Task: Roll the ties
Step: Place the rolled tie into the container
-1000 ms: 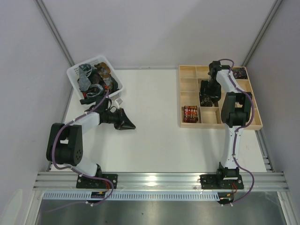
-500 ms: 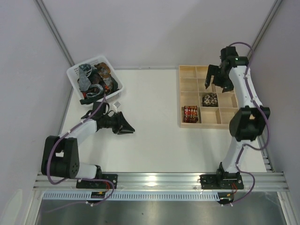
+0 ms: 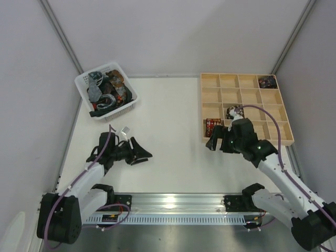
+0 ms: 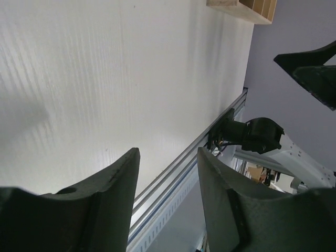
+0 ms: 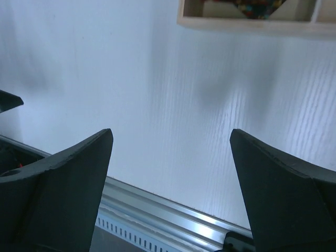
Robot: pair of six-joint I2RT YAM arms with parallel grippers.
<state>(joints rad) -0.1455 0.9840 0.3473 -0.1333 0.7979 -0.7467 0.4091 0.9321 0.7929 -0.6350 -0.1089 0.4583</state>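
Note:
Several unrolled ties [image 3: 106, 90], grey, red, black and brown, lie heaped in a white basket [image 3: 83, 80] at the back left. Rolled ties sit in the wooden compartment tray [image 3: 247, 140]: a red one [image 3: 211, 126], a dark patterned one [image 3: 234, 111] and one in the far right corner [image 3: 268, 81]. My left gripper [image 3: 143, 152] is open and empty, low over the table in front of the basket; its wrist view [image 4: 168, 152] shows bare table. My right gripper [image 3: 214, 143] is open wide and empty just in front of the tray's near left corner [image 5: 170, 134].
A small white tag [image 3: 125, 129] is fixed to my left gripper. The tray's front edge [image 5: 247, 23] runs along the top of the right wrist view. The aluminium rail [image 3: 173, 199] lines the near edge. Grey walls close in both sides.
My right arm has lifted out of the tray, leaving the dark rolled tie in its compartment, and drawn back to the near side. My left gripper has moved toward me.

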